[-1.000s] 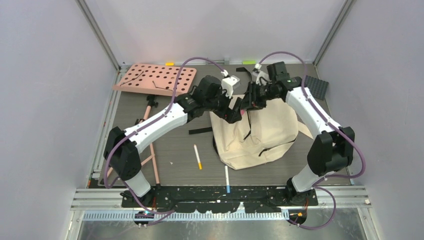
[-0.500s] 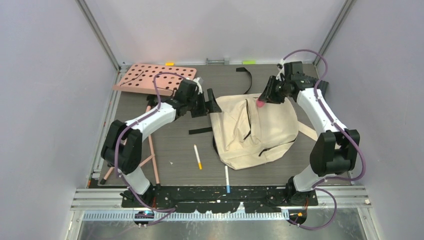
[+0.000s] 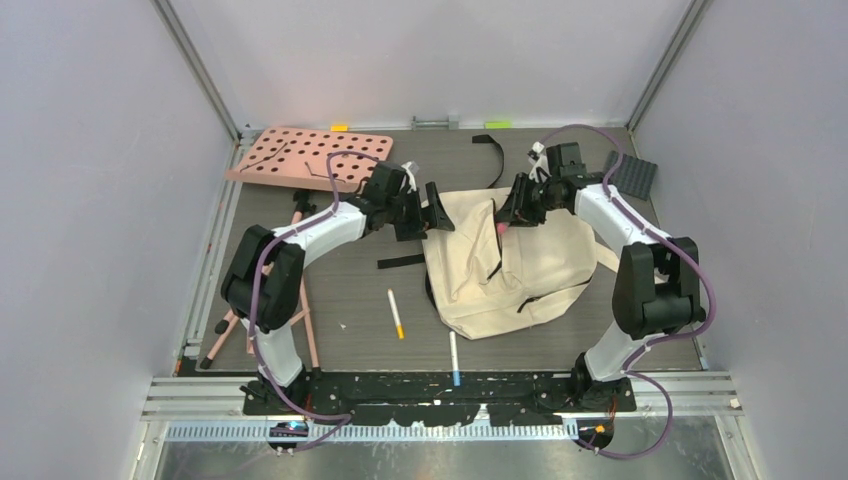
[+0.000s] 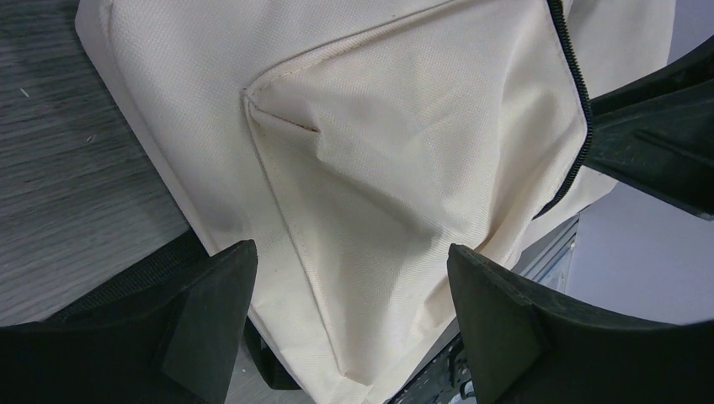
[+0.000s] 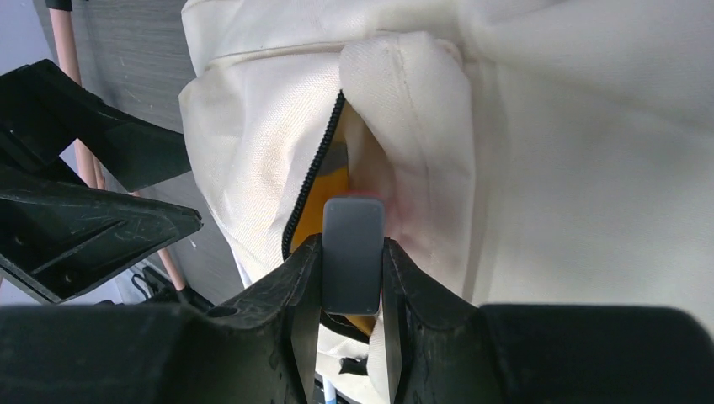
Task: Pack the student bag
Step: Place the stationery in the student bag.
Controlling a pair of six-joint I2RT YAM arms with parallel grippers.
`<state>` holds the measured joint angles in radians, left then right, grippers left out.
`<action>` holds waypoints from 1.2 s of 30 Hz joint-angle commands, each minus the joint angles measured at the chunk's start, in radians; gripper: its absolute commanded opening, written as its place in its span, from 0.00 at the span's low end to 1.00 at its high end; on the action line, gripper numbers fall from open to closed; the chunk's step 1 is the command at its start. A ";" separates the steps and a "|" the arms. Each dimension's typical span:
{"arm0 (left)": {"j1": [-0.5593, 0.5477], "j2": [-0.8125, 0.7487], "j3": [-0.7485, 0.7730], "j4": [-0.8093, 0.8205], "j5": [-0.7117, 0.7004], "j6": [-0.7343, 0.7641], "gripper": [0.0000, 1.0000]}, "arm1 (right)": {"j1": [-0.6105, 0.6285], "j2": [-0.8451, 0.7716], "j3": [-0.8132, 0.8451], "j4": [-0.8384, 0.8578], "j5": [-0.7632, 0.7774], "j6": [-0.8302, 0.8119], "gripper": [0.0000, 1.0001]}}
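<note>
The student bag (image 3: 520, 265), cream fabric with black straps, lies flat on the table's middle. Its black zipper (image 5: 313, 177) gapes, and something yellow (image 5: 333, 192) shows inside. My right gripper (image 3: 504, 214) hovers at that opening, shut on a small grey block (image 5: 354, 244) with a pink far end. My left gripper (image 3: 432, 208) is open at the bag's upper left corner. In the left wrist view its fingers (image 4: 210, 311) stand wide apart, with bag fabric (image 4: 379, 151) showing between them. Nothing is held there.
A pink perforated board (image 3: 310, 157) lies at the back left, with a pink-rod stand (image 3: 300, 290) in front of it. Two white pens (image 3: 396, 313) (image 3: 454, 358) lie near the bag's front left. A loose black strap (image 3: 492, 155) and a ridged black pad (image 3: 632, 172) are at the back.
After pulling apart from over the bag, both grippers have come back in. The left moved right to the bag's corner, and the right moved left and down to the zipper opening with the block.
</note>
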<state>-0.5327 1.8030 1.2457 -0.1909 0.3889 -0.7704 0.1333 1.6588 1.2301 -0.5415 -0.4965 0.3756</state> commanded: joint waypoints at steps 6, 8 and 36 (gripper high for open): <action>0.000 -0.009 0.023 0.019 0.019 0.012 0.85 | 0.005 -0.044 0.009 -0.036 0.187 -0.055 0.48; -0.001 -0.011 0.021 0.008 0.015 0.021 0.86 | 0.005 -0.060 0.014 -0.040 0.194 -0.065 0.50; -0.008 0.009 -0.010 0.025 0.051 0.008 0.76 | 0.090 0.075 -0.036 0.166 -0.117 0.018 0.15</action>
<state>-0.5327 1.8118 1.2430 -0.1982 0.4053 -0.7704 0.1871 1.7050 1.1961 -0.4313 -0.5552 0.3714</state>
